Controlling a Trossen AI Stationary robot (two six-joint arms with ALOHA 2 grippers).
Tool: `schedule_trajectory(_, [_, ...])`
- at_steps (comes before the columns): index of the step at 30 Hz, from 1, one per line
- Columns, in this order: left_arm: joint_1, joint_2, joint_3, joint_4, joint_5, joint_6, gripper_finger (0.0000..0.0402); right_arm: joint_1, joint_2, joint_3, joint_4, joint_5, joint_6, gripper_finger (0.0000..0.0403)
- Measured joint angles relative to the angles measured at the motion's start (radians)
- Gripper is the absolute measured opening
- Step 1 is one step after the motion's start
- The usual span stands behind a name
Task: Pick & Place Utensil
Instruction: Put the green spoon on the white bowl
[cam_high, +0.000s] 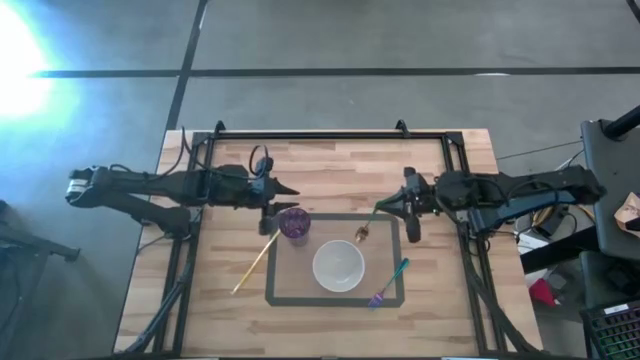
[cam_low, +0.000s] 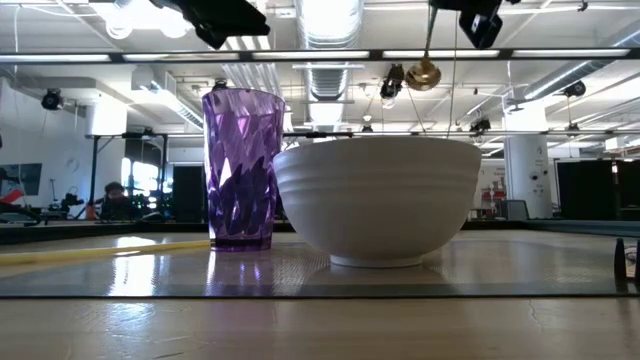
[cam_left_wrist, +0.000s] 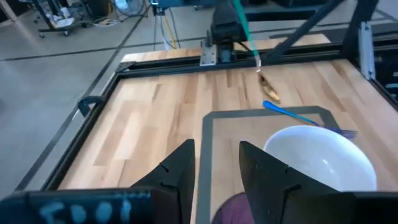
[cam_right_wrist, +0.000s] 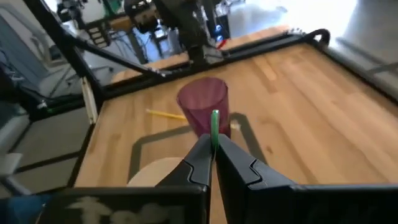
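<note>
My right gripper (cam_high: 392, 207) is over the mat's right far corner, shut on a green-handled utensil (cam_high: 369, 222) with a gold head (cam_low: 424, 72). A purple cup (cam_high: 294, 223) stands on the mat's far left corner, and a white bowl (cam_high: 338, 266) sits mid-mat. A teal fork (cam_high: 388, 283) lies on the mat's right near corner. A yellow stick (cam_high: 255, 264) lies on the wood left of the mat. My left gripper (cam_left_wrist: 216, 167) hovers just beyond the cup, open, with nothing between its fingers. My right gripper pinches the utensil's green handle (cam_right_wrist: 214, 123) between its two fingertips. The fingers come from the table's right, slanting a little downward. The utensil hangs slanting below them, its gold head (cam_high: 362, 236) lifted clear above the mat.
The grey mat (cam_high: 285, 298) lies on a wooden tabletop (cam_high: 330, 165) framed by black rails (cam_high: 310, 135). Bare wood shows on the far side of the mat. Both arms reach in from the table's left and right sides.
</note>
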Motion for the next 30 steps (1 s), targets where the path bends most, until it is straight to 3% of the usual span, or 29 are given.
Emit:
schedule_trajectory(7, [-0.074,-0.001,0.0,-0.005,0.0,0.034,0.0115,-0.098,0.031,-0.068,0.162,-0.202,0.04,0.0011])
schedule_trajectory(17, [-0.197,-0.002,0.001,-0.15,-0.012,-0.025,0.0112,-0.145,0.146,-0.184,0.418,-0.365,0.138,0.0011])
schedule_trajectory(30, [-0.285,-0.002,0.014,-0.386,-0.044,-0.241,0.011,-0.145,0.375,-0.205,0.594,-0.41,0.189,0.0011])
